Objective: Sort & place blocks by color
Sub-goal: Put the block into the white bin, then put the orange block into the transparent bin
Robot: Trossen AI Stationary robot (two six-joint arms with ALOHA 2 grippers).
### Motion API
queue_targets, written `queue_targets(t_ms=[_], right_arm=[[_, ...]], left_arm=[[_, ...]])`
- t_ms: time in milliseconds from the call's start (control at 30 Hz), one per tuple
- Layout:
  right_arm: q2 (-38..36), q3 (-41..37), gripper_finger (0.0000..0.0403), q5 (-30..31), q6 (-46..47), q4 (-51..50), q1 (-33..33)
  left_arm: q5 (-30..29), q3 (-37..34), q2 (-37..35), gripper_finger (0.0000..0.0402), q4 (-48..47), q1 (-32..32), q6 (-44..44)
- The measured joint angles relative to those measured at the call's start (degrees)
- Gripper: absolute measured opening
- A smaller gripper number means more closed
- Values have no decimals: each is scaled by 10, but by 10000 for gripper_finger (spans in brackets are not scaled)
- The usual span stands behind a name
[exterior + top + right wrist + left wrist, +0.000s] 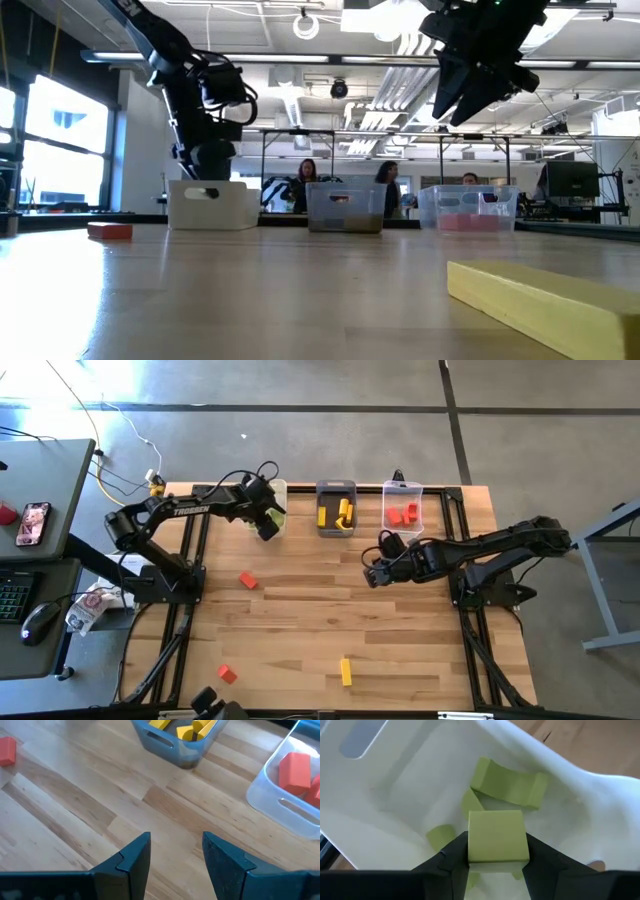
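A light green cube [498,839] is pinched between the left jaws [498,851], which are hung right over the white bin [420,775] at the back of the worktop [330,630]. Just past the jaws, inside that bin, a notched green block [512,784] and 2 more green pieces [440,836] are seen lying loose.

The right jaws [176,851] are spread with nothing between them, held above bare wood. Ahead of them the grey bin [172,742] with yellow blocks [192,729] is seen, and off to one side the clear bin [280,805] with red blocks [294,770] in it. In the high view those jaws [375,572] are parked just in front of the clear bin.

Still left out on the worktop: 1 red block [248,579] between the 2 arms and nearer the left one, another red block [227,674] at the front edge, and a yellow bar [346,671] lying flat, well apart from both jaws.

A few people [385,185] are seen seated in the room behind the bins.
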Motion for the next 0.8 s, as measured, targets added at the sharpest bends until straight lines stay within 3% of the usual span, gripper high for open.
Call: queue_targets(t_ms=[300, 500, 667, 800], right_arm=[[0, 0, 165, 26, -1, 0, 0], [0, 0, 165, 26, 4, 0, 0], [0, 0, 165, 40, 4, 0, 0], [0, 0, 165, 57, 4, 0, 0]], left_arm=[[-13, 0, 2, 155, -19, 0, -15], [-16, 0, 1, 198, -49, 0, -6], [-52, 2, 1, 237, -59, 0, 7], [-62, 21, 1, 250, -77, 0, 18]])
